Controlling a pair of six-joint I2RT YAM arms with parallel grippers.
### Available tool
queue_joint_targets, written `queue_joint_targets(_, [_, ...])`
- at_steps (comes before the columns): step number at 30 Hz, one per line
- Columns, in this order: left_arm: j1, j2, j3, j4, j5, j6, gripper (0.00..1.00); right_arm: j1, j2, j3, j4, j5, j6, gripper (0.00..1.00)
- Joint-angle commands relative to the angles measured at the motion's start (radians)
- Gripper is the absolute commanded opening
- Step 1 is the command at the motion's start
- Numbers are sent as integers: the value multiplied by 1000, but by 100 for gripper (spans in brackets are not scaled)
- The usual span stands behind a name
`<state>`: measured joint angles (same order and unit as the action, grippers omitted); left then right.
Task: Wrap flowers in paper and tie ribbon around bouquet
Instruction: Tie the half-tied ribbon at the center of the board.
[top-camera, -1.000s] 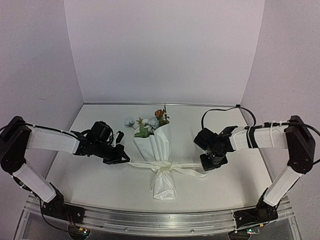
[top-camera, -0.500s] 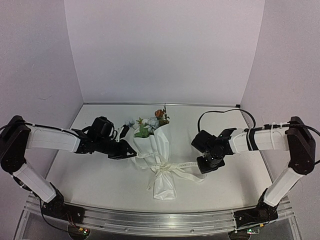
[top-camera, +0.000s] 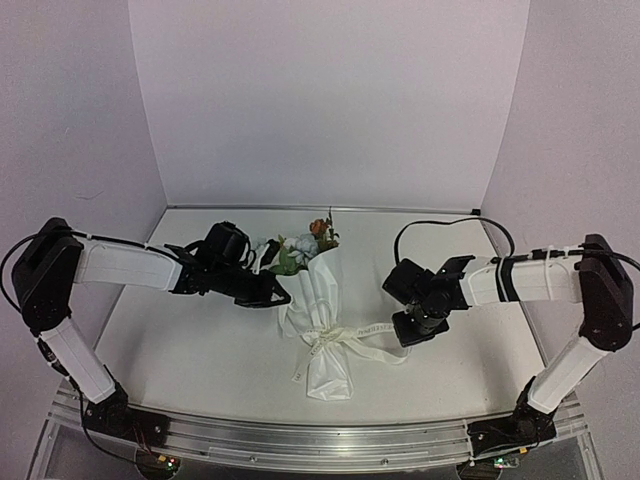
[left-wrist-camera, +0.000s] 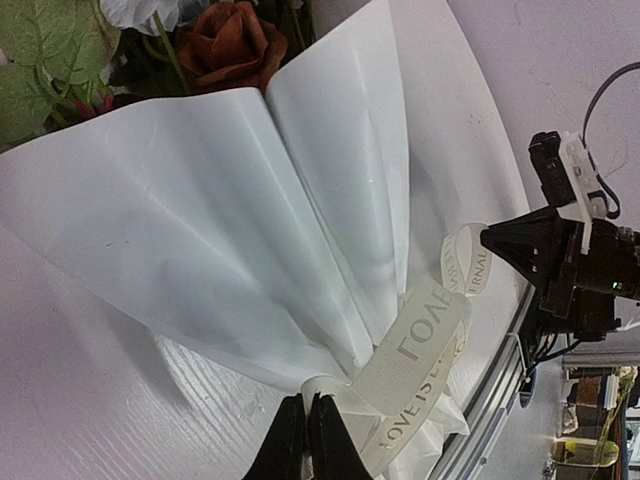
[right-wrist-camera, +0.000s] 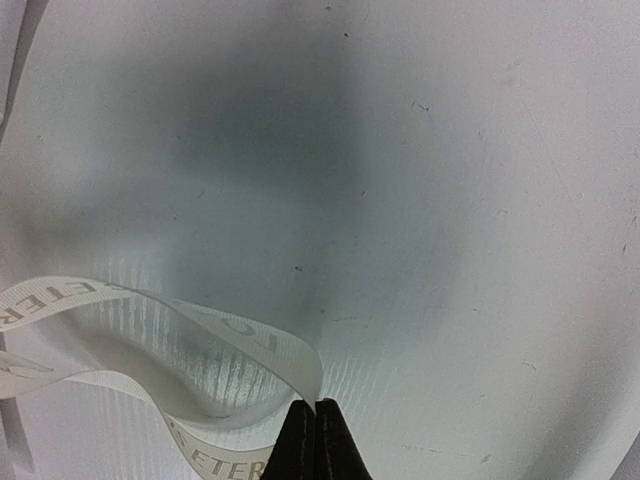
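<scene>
The flowers (top-camera: 300, 246) lie mid-table, wrapped in the white paper (top-camera: 322, 292), which narrows to a tied waist. The cream lettered ribbon (top-camera: 345, 338) circles that waist. My left gripper (top-camera: 281, 297) sits against the paper's left edge. In the left wrist view, my left gripper (left-wrist-camera: 307, 425) is shut on a fold of the ribbon (left-wrist-camera: 425, 340) beside the paper (left-wrist-camera: 200, 220), under a rust bloom (left-wrist-camera: 228, 45). My right gripper (top-camera: 405, 334) is right of the bouquet. In its wrist view, my right gripper (right-wrist-camera: 315, 425) is shut on a slack loop of ribbon (right-wrist-camera: 230, 340).
White walls enclose the table (top-camera: 200, 360) at the back and both sides. A black cable (top-camera: 440, 222) arcs over the back right corner. A metal rail (top-camera: 300, 440) runs along the near edge.
My left gripper has moved right and back, up to the paper's edge, and the ribbon's left end has gone from stretched to bunched. The right gripper shifted slightly left, slackening its end.
</scene>
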<state>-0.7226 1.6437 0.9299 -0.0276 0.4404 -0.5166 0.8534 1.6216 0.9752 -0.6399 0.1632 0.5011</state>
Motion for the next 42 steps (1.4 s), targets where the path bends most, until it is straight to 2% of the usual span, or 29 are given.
queue_joint_targets(1, [-58,-75,32,-132,-64,138,2,11,-76,11,-11,36,0,0])
queue_joint_targets(5, [-104,-113,16,-200,-112,231,1,15,-106,13,-17,43,-18,0])
queue_joint_targets(10, [-127,-138,29,-185,-115,290,0,28,-122,27,-17,41,-36,0])
queue_joint_targets(19, [-130,-196,34,-189,57,435,0,56,-160,31,-18,74,-50,0])
queue_joint_targets(25, [-130,-184,59,-233,-85,482,0,61,-179,27,-18,102,-46,0])
queue_joint_targets(26, [-130,-186,63,-235,-75,499,0,61,-185,27,-18,109,-46,0])
queue_joint_targets(31, [-130,-240,13,-154,69,566,0,62,-203,44,-17,100,-54,0])
queue_joint_targets(37, [-130,-135,74,-162,7,614,0,72,-206,99,-7,50,-94,0])
queue_joint_targets(42, [-80,-83,92,-27,-59,541,0,81,-199,151,-6,50,-111,0])
